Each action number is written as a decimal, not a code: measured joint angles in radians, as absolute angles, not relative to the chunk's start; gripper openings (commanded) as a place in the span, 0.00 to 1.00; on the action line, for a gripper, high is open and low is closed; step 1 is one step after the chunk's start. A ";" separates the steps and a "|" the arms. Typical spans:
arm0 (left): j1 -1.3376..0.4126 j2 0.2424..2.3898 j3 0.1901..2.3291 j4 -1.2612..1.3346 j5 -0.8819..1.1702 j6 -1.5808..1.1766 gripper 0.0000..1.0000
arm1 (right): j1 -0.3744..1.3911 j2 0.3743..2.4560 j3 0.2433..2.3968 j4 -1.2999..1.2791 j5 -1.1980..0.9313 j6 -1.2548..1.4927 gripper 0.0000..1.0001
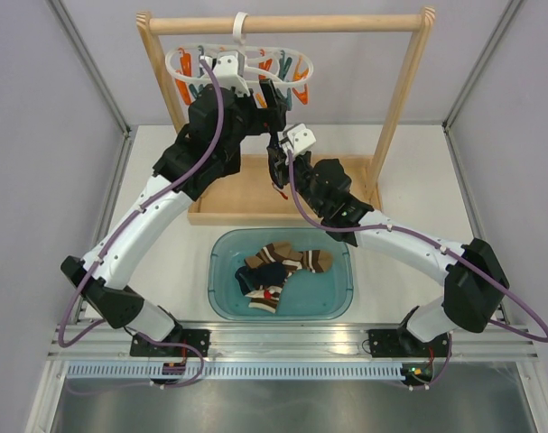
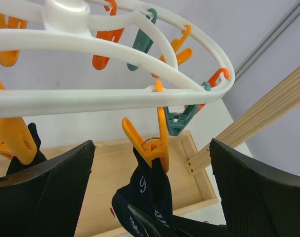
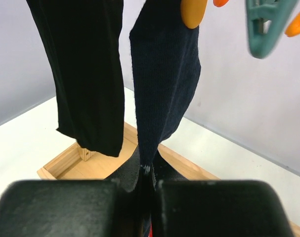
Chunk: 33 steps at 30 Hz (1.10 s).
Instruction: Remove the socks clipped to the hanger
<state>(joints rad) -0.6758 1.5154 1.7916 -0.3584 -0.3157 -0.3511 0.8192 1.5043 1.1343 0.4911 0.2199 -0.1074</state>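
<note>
The white ring hanger [image 1: 242, 65] hangs from the wooden rail, with orange and teal pegs. In the left wrist view an orange peg [image 2: 157, 145] under the ring [image 2: 115, 94] grips a dark navy sock [image 2: 150, 190]. My left gripper [image 2: 152, 197] stands wide open, one finger [image 2: 46, 192] on each side of that sock, without touching it. My right gripper [image 3: 149, 185] is shut on the sock's [image 3: 164, 84] lower end, just below the hanger [image 1: 277, 167]. A second dark piece [image 3: 85, 74] hangs to the left; whether it is a sock or a finger I cannot tell.
A teal bin [image 1: 224, 298] near the table's front holds several striped and dark socks [image 1: 278, 266]. The wooden rail frame [image 1: 283, 24] stands on a wooden base tray [image 1: 246, 194] at the back. Grey walls close in both sides.
</note>
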 measured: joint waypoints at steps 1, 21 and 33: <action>-0.676 1.520 1.800 -0.358 -0.319 -0.351 1.00 | 0.820 1.504 1.134 0.491 0.220 -0.107 0.02; -0.673 1.576 1.841 -0.357 -0.331 -0.355 0.13 | 0.823 1.478 1.101 0.490 0.220 -0.110 0.02; -0.672 1.576 1.845 -0.357 -0.326 -0.355 0.02 | 0.823 1.478 1.087 0.485 0.220 -0.110 0.02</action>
